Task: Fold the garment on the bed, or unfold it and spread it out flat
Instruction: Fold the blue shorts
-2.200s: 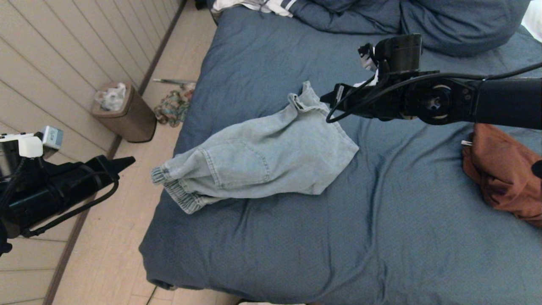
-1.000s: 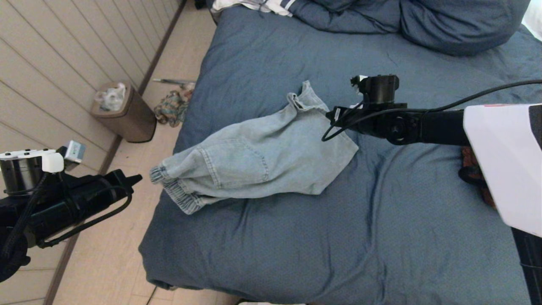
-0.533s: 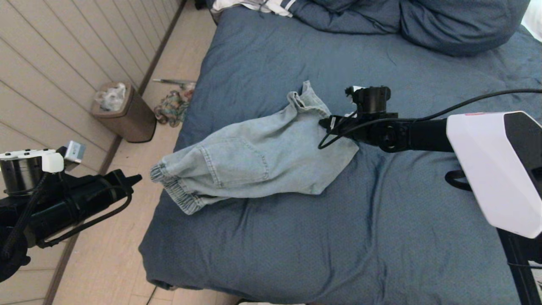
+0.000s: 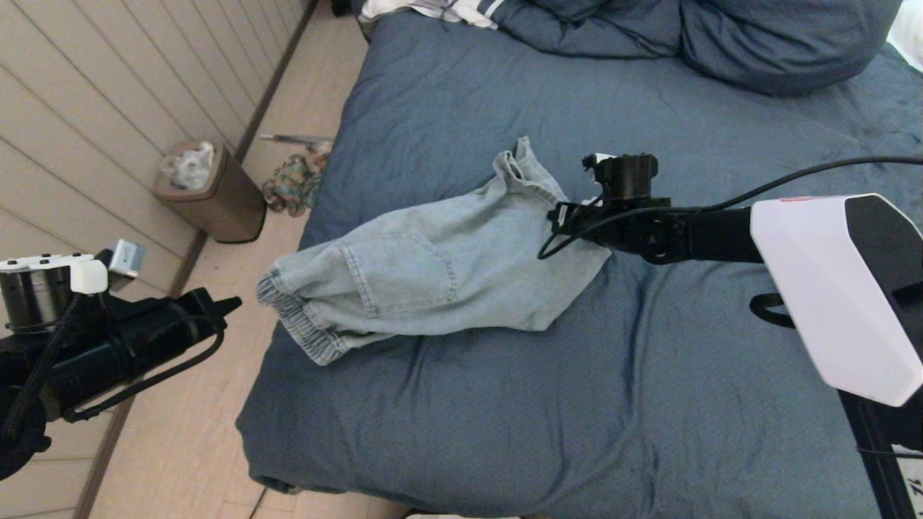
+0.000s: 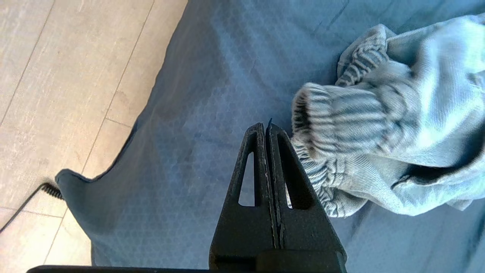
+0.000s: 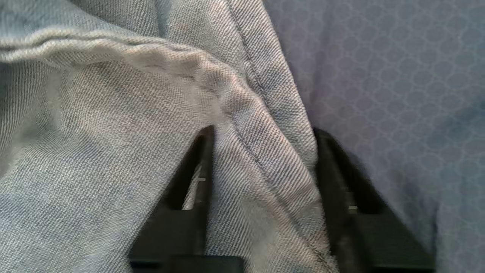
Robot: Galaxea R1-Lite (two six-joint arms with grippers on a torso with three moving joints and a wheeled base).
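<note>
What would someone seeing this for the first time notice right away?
A pair of light denim pants lies crumpled across the middle of the slate-blue bed. The right gripper is down at the pants' right edge, its fingers apart with a stitched seam between them. The left gripper hangs off the bed's left side, fingers shut, near the elastic cuffs.

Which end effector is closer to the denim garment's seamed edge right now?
The right end effector: its fingers straddle the denim garment's seamed edge. The left end effector, shut, is off the bed's side near the elastic cuff.
</note>
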